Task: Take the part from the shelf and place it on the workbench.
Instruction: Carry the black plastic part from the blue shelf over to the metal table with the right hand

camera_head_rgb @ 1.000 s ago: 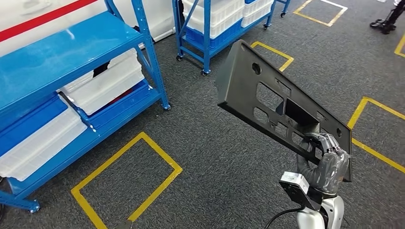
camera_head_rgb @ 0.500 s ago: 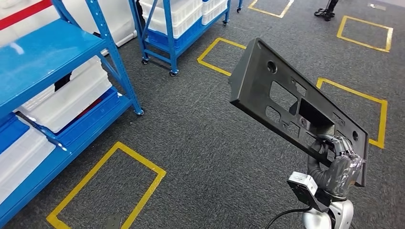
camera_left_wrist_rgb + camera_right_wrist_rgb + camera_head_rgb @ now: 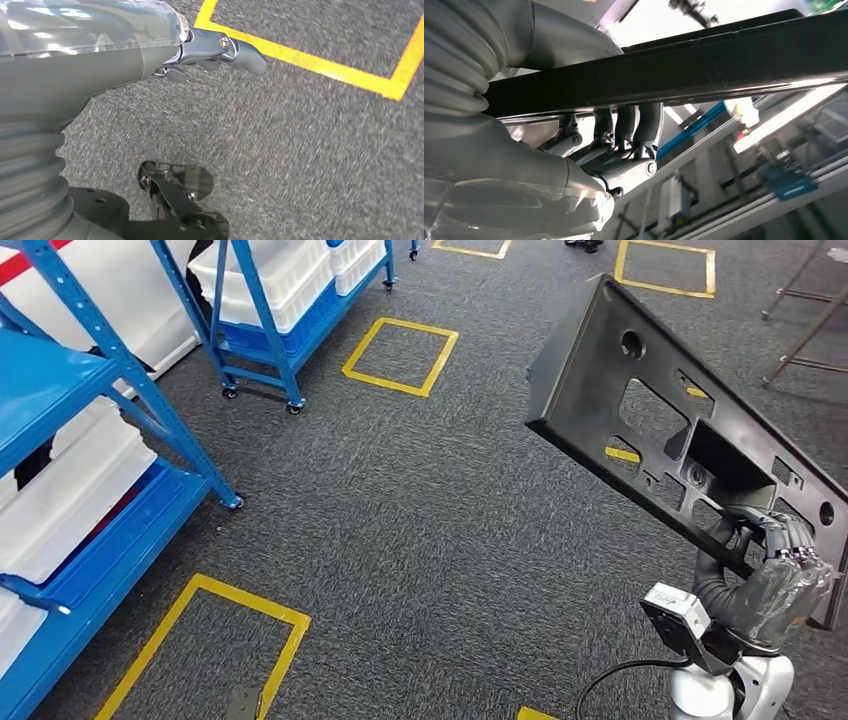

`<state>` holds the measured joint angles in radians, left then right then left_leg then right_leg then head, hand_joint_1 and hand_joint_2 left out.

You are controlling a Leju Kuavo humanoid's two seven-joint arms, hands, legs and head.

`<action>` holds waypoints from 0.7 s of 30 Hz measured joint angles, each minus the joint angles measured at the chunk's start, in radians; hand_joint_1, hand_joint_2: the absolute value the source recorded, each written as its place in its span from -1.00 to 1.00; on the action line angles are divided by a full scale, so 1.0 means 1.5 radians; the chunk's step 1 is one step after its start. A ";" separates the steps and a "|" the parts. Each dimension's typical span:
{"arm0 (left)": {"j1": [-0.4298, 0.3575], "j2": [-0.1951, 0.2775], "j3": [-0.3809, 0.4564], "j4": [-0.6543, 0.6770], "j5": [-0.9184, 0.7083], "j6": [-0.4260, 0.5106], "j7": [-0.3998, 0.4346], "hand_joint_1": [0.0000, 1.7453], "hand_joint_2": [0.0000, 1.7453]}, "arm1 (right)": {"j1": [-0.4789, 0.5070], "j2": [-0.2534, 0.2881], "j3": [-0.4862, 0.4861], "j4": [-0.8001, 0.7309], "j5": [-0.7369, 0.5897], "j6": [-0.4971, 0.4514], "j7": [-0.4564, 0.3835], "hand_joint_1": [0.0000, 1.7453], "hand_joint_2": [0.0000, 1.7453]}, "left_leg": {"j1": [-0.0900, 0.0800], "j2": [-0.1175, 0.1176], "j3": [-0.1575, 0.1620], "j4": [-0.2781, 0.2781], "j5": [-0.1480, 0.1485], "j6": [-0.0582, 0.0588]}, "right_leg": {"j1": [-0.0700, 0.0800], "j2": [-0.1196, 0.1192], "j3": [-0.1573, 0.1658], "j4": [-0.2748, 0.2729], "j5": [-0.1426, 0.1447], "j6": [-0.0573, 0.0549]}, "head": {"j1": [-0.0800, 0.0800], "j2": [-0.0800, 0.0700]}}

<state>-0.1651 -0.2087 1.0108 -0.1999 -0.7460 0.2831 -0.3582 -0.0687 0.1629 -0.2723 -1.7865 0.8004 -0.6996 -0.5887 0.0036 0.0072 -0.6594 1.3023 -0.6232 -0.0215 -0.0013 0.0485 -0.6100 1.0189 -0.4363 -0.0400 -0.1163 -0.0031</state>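
Right hand [image 3: 765, 580] grasps flat dark grey plastic panel with cut-out openings [image 3: 640, 410] by lower edge, fingers [image 3: 644, 127] hooked through opening. Panel held up tilted in air above dark grey carpet floor [image 3: 420, 520], resting on nothing, well apart from blue metal shelf rack [image 3: 120, 370] at floor's left edge. White plastic bins [image 3: 60, 490] on rack's lower shelves. Yellow tape rectangles [image 3: 400, 355] mark floor. Left hand [image 3: 200, 47] hangs over carpet near yellow tape, fingers loosely extended, holding nothing.
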 joint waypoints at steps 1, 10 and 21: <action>0.000 0.000 0.000 0.000 0.000 0.000 0.000 -1.00 1.00 | -0.001 0.000 -0.003 -0.001 0.005 0.000 0.000 1.00 1.00 | 0.000 -0.003 0.009 -0.024 0.021 0.003 | 0.000 0.011 0.000 0.001 0.000 0.000 | 0.000 0.000; -0.001 0.005 0.004 0.000 0.009 0.001 0.000 -1.00 1.00 | -0.017 -0.041 -0.021 -0.005 0.093 0.000 0.056 1.00 1.00 | 0.001 -0.027 0.082 -0.212 0.107 0.030 | -0.004 0.037 -0.025 0.025 -0.006 0.028 | 0.000 0.000; 0.014 0.010 0.010 0.000 0.015 -0.013 -0.026 -1.00 1.00 | -0.002 -0.082 0.005 -0.006 0.207 0.001 0.169 1.00 1.00 | -0.005 0.065 0.083 -0.203 0.093 0.014 | -0.008 -0.079 0.002 0.006 -0.016 0.036 | 0.001 0.000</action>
<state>-0.1448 -0.1931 1.0254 -0.2005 -0.7230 0.2633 -0.3971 -0.0723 0.0405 -0.2647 -1.7954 1.1107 -0.6987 -0.3349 -0.0041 0.1050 -0.5347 0.9972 -0.4831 -0.0006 -0.0132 -0.0700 -0.6076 1.0274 -0.4599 0.0143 -0.1154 -0.0031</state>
